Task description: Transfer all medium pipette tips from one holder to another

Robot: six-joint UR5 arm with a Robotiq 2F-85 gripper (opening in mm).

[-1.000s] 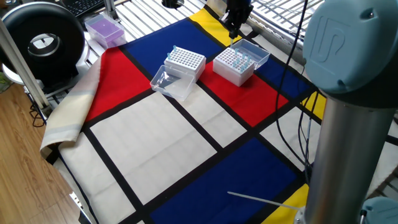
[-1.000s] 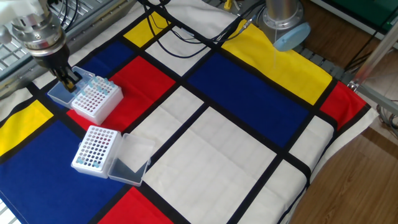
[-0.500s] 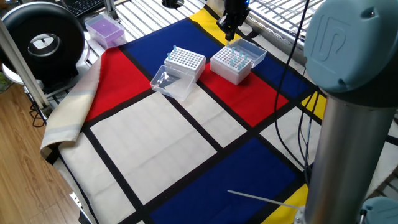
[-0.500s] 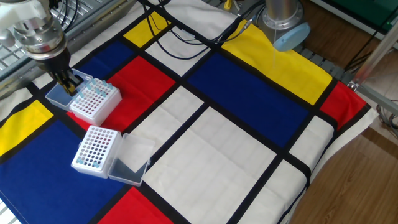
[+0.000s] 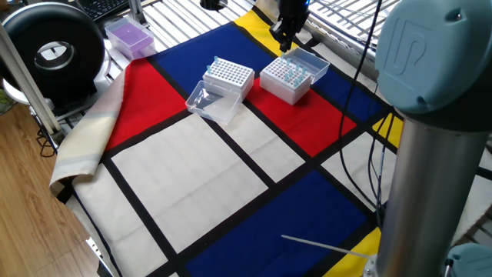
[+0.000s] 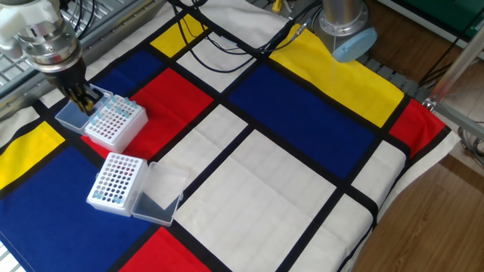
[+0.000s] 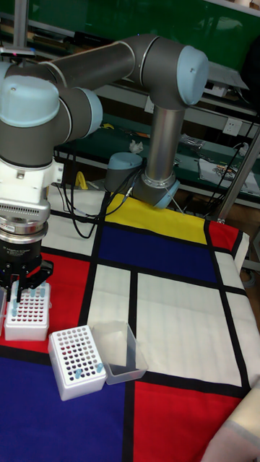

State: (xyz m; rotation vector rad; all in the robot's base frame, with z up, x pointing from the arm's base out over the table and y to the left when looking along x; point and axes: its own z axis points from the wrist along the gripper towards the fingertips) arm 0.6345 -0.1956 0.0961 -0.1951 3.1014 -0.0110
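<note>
Gripper [image 6: 88, 103] hovers over the far holder [image 6: 114, 122], jaw gap unclear; most tips [image 7: 29, 294] remain there, few in the near holder [image 6: 116, 181].

floor [image 5: 23, 192]: wood planks, far from claw | table cloth [image 6: 302, 174]: red, blue, yellow, white blocks, black lines | wall [image 7: 217, 22]: green, behind | shelves [image 7: 217, 108]: cluttered
</note>
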